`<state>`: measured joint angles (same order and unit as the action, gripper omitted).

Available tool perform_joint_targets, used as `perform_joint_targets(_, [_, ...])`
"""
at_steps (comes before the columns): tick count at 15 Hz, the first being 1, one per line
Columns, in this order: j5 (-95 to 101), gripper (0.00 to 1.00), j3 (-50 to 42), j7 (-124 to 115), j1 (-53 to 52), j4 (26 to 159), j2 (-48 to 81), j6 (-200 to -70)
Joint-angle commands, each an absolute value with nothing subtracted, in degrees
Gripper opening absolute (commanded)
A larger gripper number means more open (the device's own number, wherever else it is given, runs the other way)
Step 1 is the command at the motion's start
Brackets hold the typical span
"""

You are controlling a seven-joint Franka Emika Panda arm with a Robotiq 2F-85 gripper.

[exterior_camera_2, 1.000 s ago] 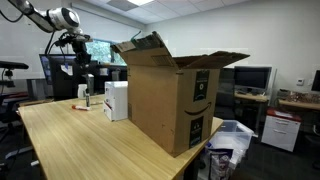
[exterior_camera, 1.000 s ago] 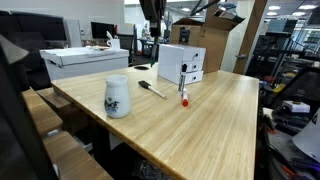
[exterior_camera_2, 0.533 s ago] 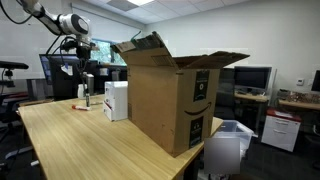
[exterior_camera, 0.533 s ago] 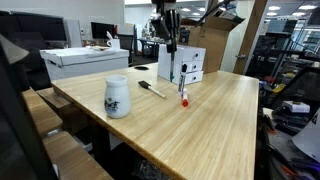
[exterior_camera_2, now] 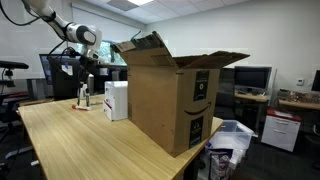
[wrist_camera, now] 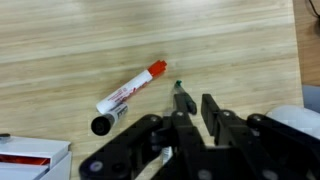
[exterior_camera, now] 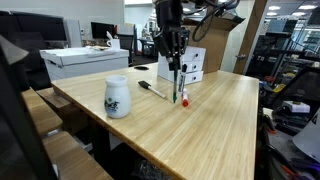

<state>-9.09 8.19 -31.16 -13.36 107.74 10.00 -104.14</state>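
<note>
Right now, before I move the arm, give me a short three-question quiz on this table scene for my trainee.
1. True or false: the white marker with a red cap lies flat on the light wooden table.
2. In an exterior view, which thing on the table stands nearest the camera? A) the white mug with a dark print; B) the big brown cardboard box; C) the white box.
3. Short answer, from the wrist view: is the marker between the fingers of the gripper?

Key: 1 true. 2 A. 3 no, it lies off to one side of the fingers, apart from them.
</note>
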Motion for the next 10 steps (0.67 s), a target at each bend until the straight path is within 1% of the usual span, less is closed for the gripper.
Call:
perform_joint_targets(1, [-11.0, 0.54, 8.6, -30.8, -13.1, 112.2, 6.6, -110.9])
perform_joint_targets(2, [-10.5, 0.58, 8.8, -30.9, -13.3, 112.3, 6.4, -111.9])
perform_joint_targets(6, [-6.9, 0.81, 9.8, -30.1, -14.5, 111.8, 5.8, -115.5])
perform_joint_targets(7, [-6.6, 0.85, 10.2, -29.5, -14.7, 111.7, 5.6, -116.5])
perform_joint_targets(8, [-6.4, 0.92, 10.6, -29.0, -15.0, 111.5, 5.6, -117.6])
perform_joint_targets(9, [-6.2, 0.96, 11.0, -28.5, -15.2, 111.5, 5.6, -118.7])
perform_joint_targets(10, [-6.5, 0.98, 11.3, -28.2, -15.3, 111.3, 5.8, -119.9])
